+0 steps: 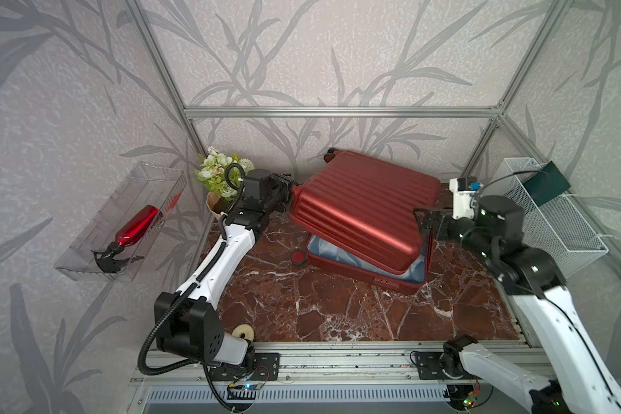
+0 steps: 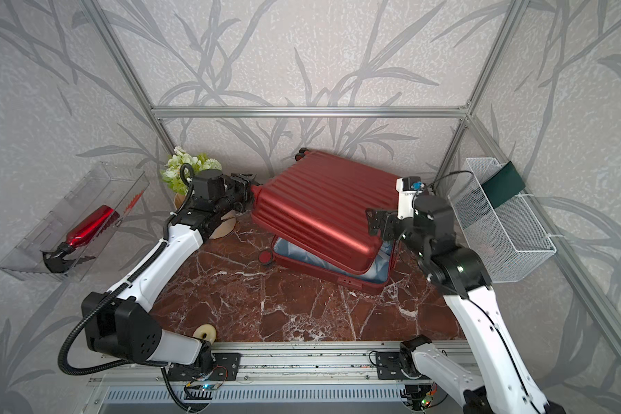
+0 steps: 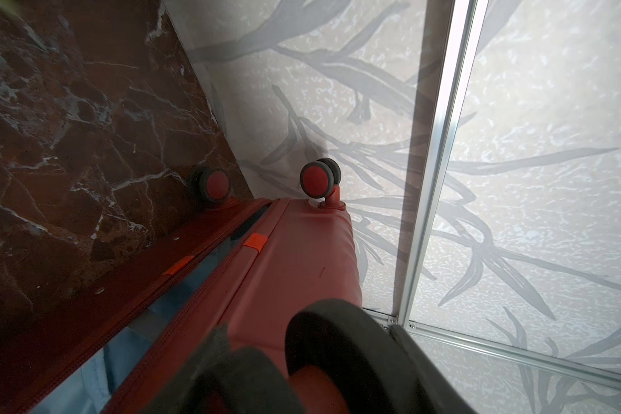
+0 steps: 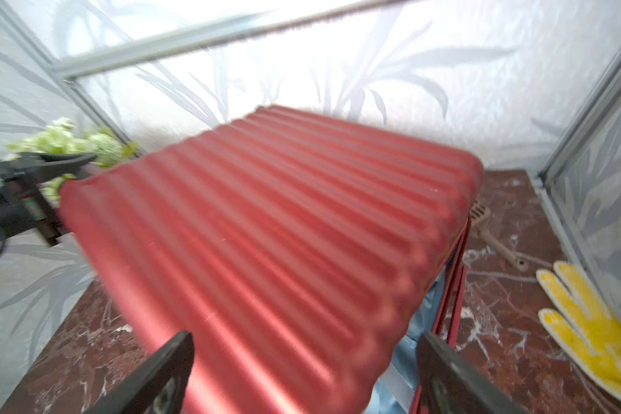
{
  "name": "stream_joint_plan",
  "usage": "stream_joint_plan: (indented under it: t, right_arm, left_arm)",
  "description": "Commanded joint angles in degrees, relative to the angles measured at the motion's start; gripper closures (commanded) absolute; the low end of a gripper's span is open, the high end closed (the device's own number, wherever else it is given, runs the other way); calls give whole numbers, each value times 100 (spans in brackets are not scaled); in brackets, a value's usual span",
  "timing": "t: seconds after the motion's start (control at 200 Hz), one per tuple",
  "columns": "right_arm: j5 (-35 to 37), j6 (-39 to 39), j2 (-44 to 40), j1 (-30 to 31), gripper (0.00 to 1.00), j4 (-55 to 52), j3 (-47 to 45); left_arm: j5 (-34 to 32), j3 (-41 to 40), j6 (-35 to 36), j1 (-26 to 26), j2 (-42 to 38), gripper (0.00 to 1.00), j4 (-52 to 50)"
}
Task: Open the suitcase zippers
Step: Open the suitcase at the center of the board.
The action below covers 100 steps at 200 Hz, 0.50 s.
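suitcase (image 1: 363, 208): metallic-red ribbed hard shell, back centre of marble tabletop (image 1: 337, 315), lid (image 4: 266, 222) raised askew, blue lining (image 1: 319, 247) showing | zippers (image 3: 254, 242): parted, orange tabs | left gripper (image 1: 289, 190): clamped on lid's corner wheel (image 3: 323, 344) | right gripper (image 4: 305, 337): wide, beside lid

A red spray bottle (image 1: 137, 229) lies in a clear box (image 1: 147, 179). Green and white flowers (image 1: 217, 175) stand at the back of the red stone table (image 1: 337, 315). A white wire basket (image 1: 567, 229) holds a dark green thing (image 1: 545, 182). A pale ring (image 1: 243, 331) sits at the front edge. A yellow glove (image 4: 588, 322) lies near a tan tool (image 4: 492, 240).
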Motion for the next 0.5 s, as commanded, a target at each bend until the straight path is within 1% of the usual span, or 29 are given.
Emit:
stream_joint_plan:
  t: [0.0, 0.065, 0.16, 0.215, 0.28, 0.32, 0.35, 0.405, 0.495]
  right_arm:
    - [-469, -415, -310, 598, 8, -715, -321]
    - [-213, -453, -459, 1278, 13, -978, -640]
    - [653, -387, -777, 2394, 18, -1097, -1293]
    - [1063, -239, -813, 2934, 20, -1206, -1582]
    - [1367, -85, -749, 3496, 23, -1199, -1870]
    - [1571, -8, -634, 3721, 26, -1120, -2021]
    - [1705, 27, -520, 4000, 28, -1035, -2113]
    - [1977, 41, -254, 4210, 30, -823, -2271]
    - [2723, 87, 136, 4461, 32, -341, -2532]
  left_arm:
    - [-562, 683, -301, 73, -34, 100, 294]
    - [-675, 808, -291, 46, -7, 100, 289]
    - [-947, 832, -188, 54, -167, 100, 326]
    - [-1217, 847, -25, 61, -335, 100, 226]
    - [-1443, 908, 133, 71, -494, 100, 101]
    - [-1554, 953, 183, 80, -569, 100, -11]
    - [-1628, 948, 198, 89, -633, 100, -14]
    - [-1729, 938, 233, 89, -734, 100, -44]
    - [-1879, 928, 295, 89, -888, 100, -96]
